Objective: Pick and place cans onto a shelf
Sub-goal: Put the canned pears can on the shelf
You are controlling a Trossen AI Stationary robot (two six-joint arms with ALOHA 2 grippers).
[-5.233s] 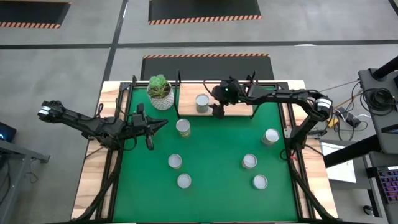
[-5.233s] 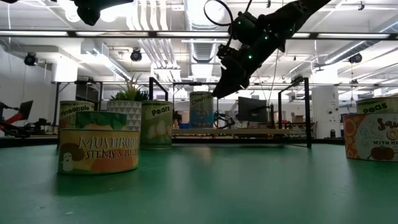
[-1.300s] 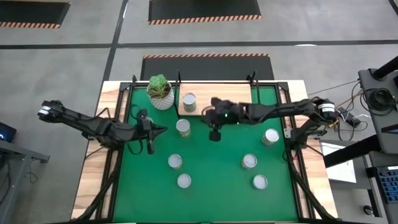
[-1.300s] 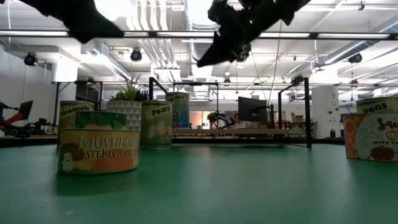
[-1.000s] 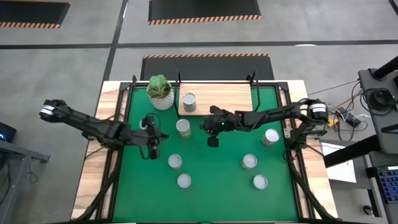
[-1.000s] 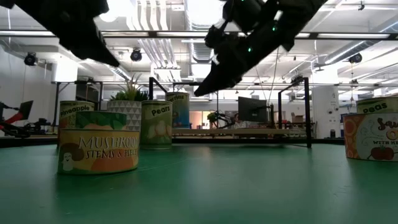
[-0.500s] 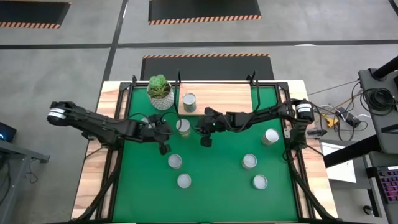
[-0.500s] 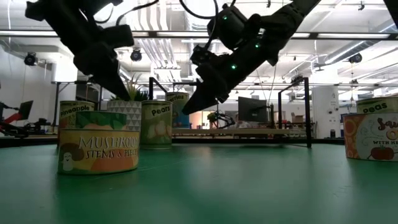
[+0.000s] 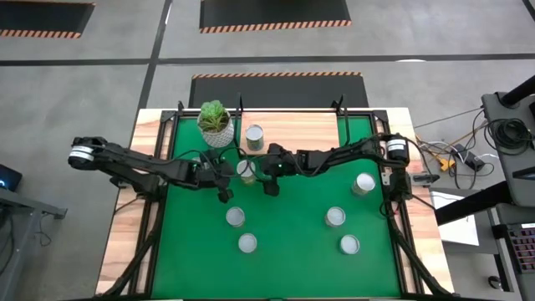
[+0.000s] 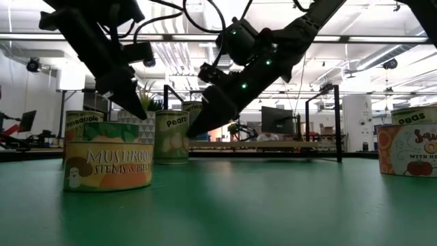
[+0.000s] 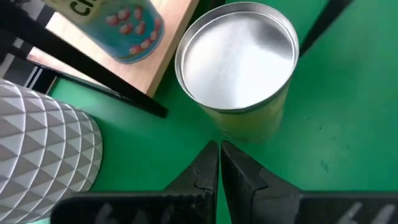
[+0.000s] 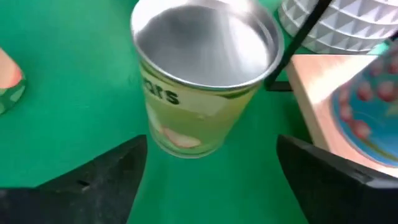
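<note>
High view: right gripper (image 9: 269, 181) spread wide, just right of the pears can (image 9: 246, 170) on the green mat (image 9: 292, 242), fingers either side of it in the wrist view, not touching. Left gripper (image 9: 224, 189) pinched closed, empty, just left of the same can. One can (image 9: 254, 136) stands on the shelf (image 9: 301, 132), beside the plant pot (image 9: 216, 122). Six more cans sit on the mat.

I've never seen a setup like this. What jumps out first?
Two dark arms meet over one pears can just in front of the shelf: the right claw open beside it, the left claw shut near it. One can stands on the shelf, beside a potted plant.
</note>
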